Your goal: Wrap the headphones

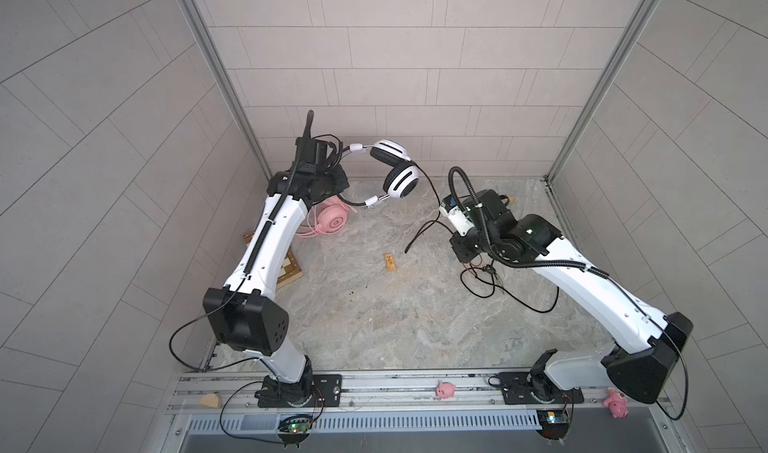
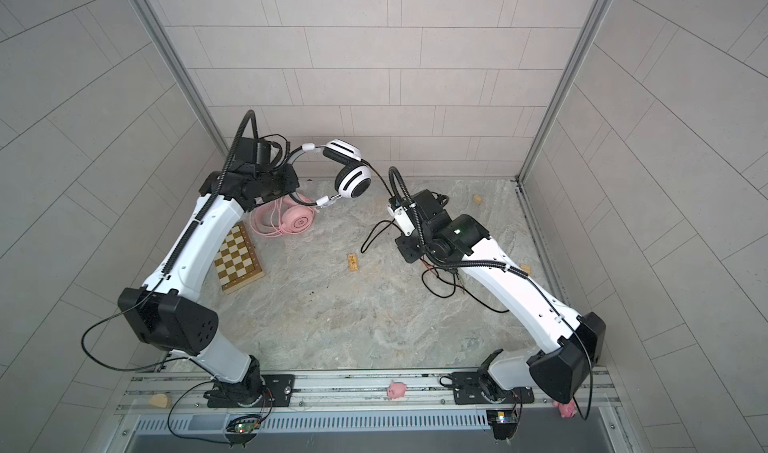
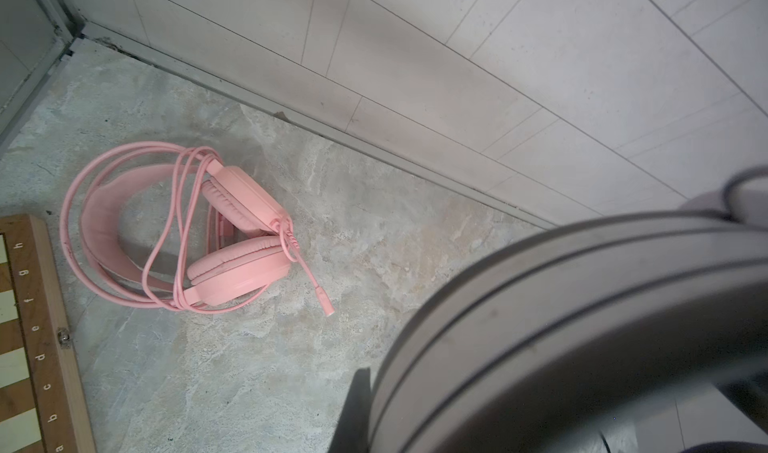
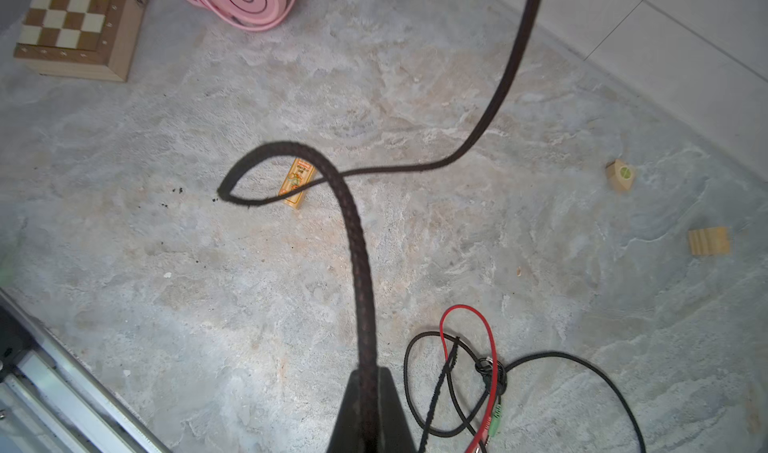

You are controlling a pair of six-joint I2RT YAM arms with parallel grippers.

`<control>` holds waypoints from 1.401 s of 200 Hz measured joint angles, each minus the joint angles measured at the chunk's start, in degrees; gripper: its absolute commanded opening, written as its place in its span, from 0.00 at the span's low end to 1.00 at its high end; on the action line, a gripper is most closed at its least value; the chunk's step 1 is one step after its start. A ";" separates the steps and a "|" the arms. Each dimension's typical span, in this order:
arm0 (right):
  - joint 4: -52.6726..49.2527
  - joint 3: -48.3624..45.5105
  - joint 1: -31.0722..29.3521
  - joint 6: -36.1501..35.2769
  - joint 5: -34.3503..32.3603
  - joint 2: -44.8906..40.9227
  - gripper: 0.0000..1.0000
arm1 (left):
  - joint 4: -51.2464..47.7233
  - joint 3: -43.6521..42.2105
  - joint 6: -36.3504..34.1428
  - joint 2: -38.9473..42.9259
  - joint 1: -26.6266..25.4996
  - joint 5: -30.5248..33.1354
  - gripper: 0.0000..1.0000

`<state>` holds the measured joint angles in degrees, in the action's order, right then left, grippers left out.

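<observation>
The white-and-black headphones (image 1: 401,182) (image 2: 353,182) hang in the air near the back wall. My left gripper (image 1: 334,155) (image 2: 282,160) is shut on their headband (image 3: 540,326), which hides most of the jaws in the left wrist view. Only one dark finger (image 3: 358,413) shows there. Their thin black cable (image 1: 428,185) (image 4: 361,264) runs from an ear cup to my right gripper (image 1: 444,210) (image 4: 368,378), which is shut on it. The cable's loose end (image 4: 486,367) lies tangled on the table with a red wire. The pink headphones (image 1: 332,222) (image 3: 232,239) lie on the table, their pink cable looped round them.
A wooden chessboard (image 2: 239,259) (image 4: 79,22) lies left of the pink headphones. A small yellow card (image 1: 389,262) (image 4: 297,182) sits mid-table. Two wooden blocks (image 4: 620,175) (image 4: 708,241) lie at the right. Pink pig toys (image 1: 445,390) (image 1: 616,403) rest on the front rail.
</observation>
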<state>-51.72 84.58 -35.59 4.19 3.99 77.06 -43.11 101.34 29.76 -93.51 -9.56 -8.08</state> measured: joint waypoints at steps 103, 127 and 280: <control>0.11 6.29 0.02 -2.21 0.76 -2.16 0.00 | -4.42 0.79 -9.01 -6.03 -7.23 -9.40 0.00; 1.27 6.51 0.76 -2.45 -0.35 -2.16 0.00 | -5.53 0.74 -10.51 -6.56 -8.13 -12.68 0.00; 19.30 -2.40 16.04 3.61 10.54 -0.85 0.00 | -5.38 -2.95 -18.23 -7.52 -9.25 -23.93 0.00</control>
<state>-32.42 82.17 -19.55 7.79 14.52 76.20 -48.49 98.39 11.53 -101.03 -18.81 -32.01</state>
